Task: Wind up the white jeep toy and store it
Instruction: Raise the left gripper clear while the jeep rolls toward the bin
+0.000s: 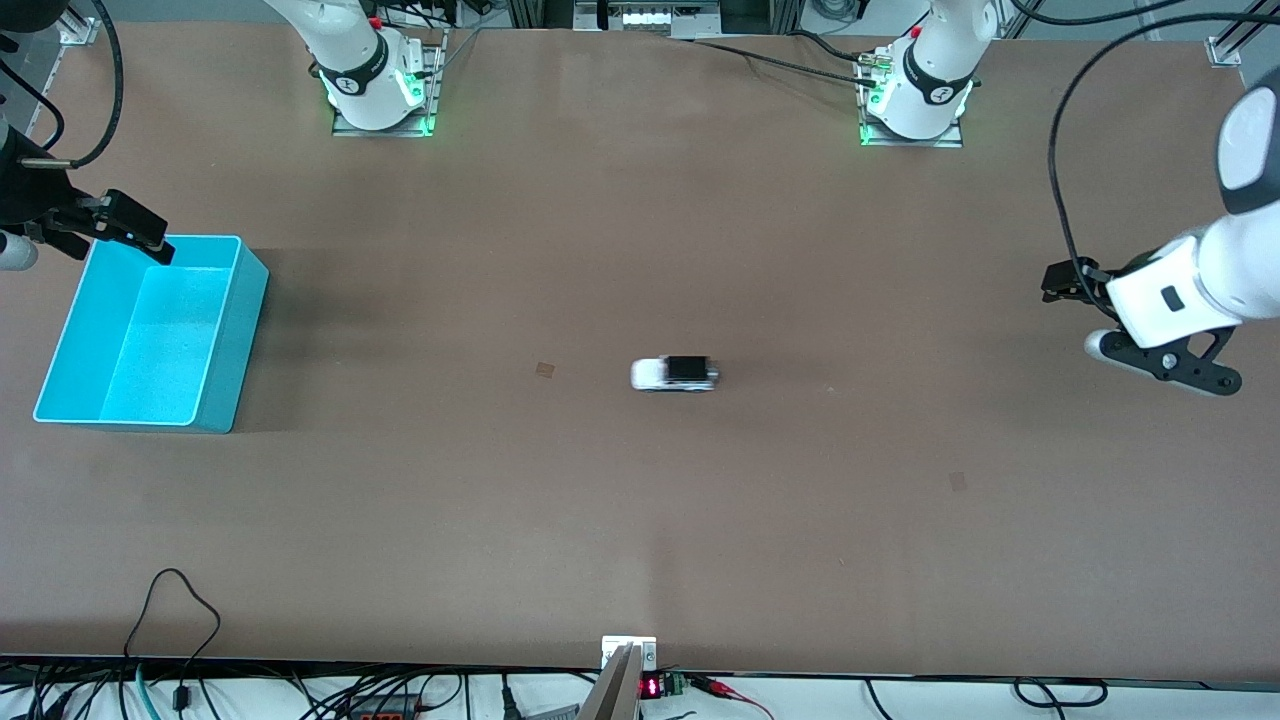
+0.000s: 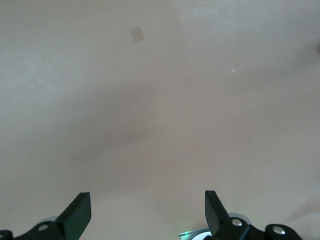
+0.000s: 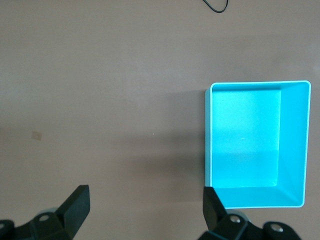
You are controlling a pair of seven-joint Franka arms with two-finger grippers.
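Note:
The white jeep toy, with its black rear roof panel, stands on the brown table near the middle. Just a dark bit of it shows at the right edge of the left wrist view, and none of it in the right wrist view. The cyan bin sits at the right arm's end of the table, open and empty; it also shows in the right wrist view. My right gripper hangs over the bin's rim at a corner, open and empty. My left gripper hangs over bare table at the left arm's end, open and empty. Both grippers are well apart from the jeep.
A small tape patch lies on the table between the jeep and the bin. Another patch lies nearer the front camera toward the left arm's end. Cables run along the table's front edge.

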